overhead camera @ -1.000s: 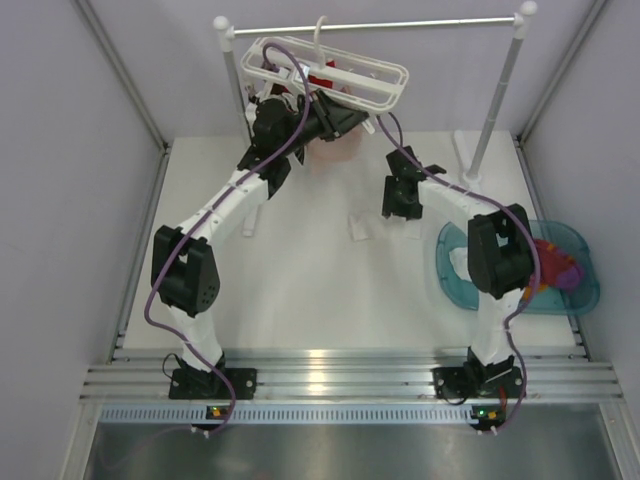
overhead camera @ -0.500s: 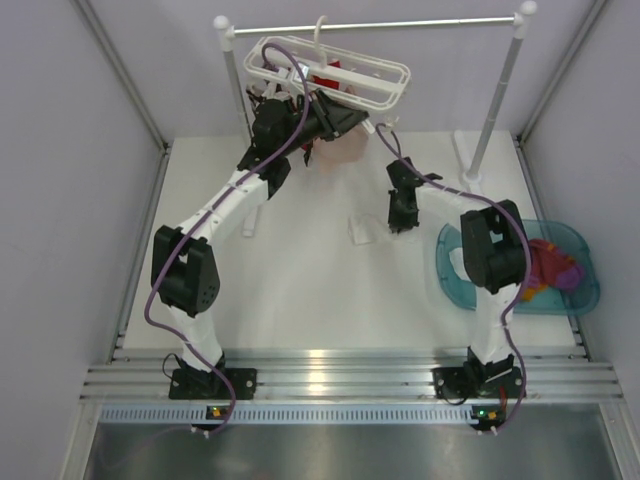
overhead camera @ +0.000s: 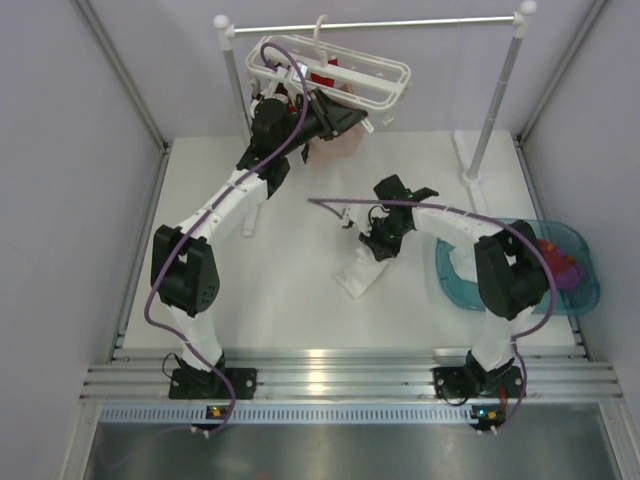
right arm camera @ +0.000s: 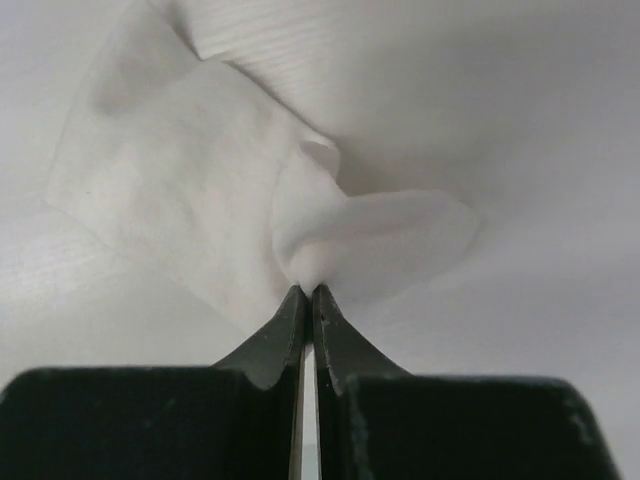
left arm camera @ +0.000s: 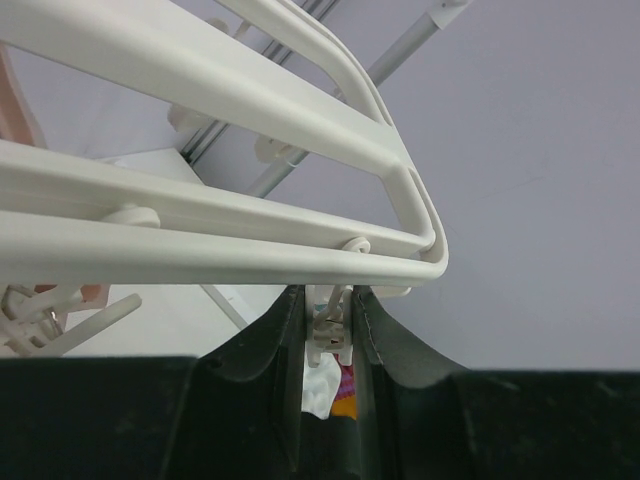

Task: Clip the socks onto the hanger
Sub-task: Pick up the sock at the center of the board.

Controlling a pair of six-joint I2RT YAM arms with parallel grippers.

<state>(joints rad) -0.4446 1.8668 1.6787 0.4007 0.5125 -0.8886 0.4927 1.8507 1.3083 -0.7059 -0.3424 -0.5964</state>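
Pale grey-lilac walls (overhead camera: 60, 200) enclose a white table (overhead camera: 270, 300), a silver rail (overhead camera: 400, 24) spanning the back.

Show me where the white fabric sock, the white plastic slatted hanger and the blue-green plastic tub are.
white fabric sock (overhead camera: 355, 278): top view, on its flat lower end.
white plastic slatted hanger (left arm camera: 200, 72): left wrist view, on its upper bar.
blue-green plastic tub (overhead camera: 588, 288): top view, on its right wall.
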